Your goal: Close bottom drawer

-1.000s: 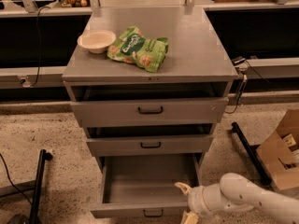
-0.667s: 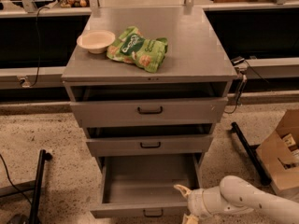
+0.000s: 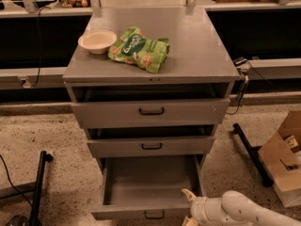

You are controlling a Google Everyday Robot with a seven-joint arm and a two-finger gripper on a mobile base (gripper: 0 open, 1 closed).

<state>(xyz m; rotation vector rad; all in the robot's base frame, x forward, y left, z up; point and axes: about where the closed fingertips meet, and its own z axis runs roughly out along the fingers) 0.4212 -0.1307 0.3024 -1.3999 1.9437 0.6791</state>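
Jutting forward past the grey worktop's (image 3: 197, 46) front edge, the lowest, narrowest grey metal drawer (image 3: 149, 186) stands pulled out. Its front panel runs left to right, and its black bar handle (image 3: 154, 215) faces the camera. The white two-finger gripper (image 3: 187, 207) sits at the drawer's front right corner, fingers parted, gripping nothing.

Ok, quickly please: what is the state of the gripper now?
Gripper: open, holding nothing, at the right front corner of the pulled-out bottom drawer.

Nothing is reading legibly; white print on the crinkled green snack bag (image 3: 139, 49) is blurring (the white gripper (image 3: 187, 207), fingers spread, is hovering at the front of the grey bottom drawer (image 3: 149, 181)).
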